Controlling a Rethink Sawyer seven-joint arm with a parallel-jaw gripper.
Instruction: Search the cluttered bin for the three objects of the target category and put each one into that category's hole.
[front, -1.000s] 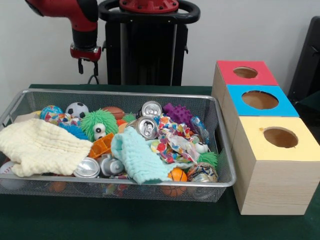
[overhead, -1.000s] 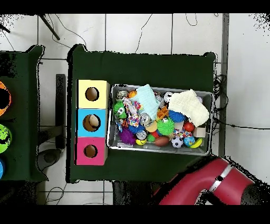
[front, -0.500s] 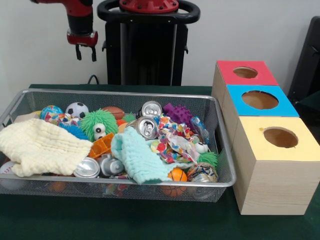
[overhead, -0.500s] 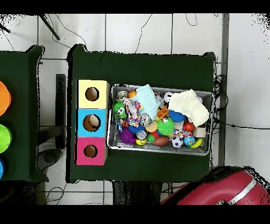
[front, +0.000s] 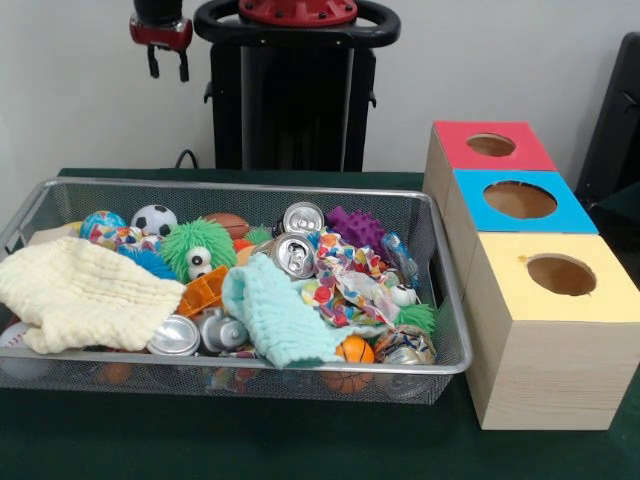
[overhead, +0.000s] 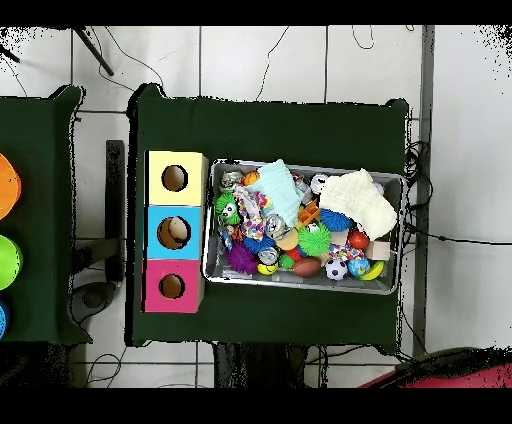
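The wire-mesh bin (front: 240, 367) stands on the green table, heaped with clutter: silver cans (front: 293, 255), a cream cloth (front: 80, 295), a mint cloth (front: 275, 315), a green fuzzy ball (front: 197, 245), a soccer ball (front: 154, 220), a small basketball (front: 354, 350) and a purple spiky toy (front: 357, 227). The bin also shows in the overhead view (overhead: 300, 284). My gripper (front: 167, 63) hangs high at the top left of the front view, behind and well above the bin's far left corner, open and empty.
Three wooden boxes with a hole in each top stand in a row right of the bin: red (front: 455, 150), blue (front: 478, 205) and yellow (front: 510, 262). In the overhead view, only a red sliver of arm (overhead: 450, 378) shows at the bottom right.
The gripper has risen and shifted slightly left in the front view. In the overhead view the red arm has drawn back almost out of the picture. The bin's contents have not moved.
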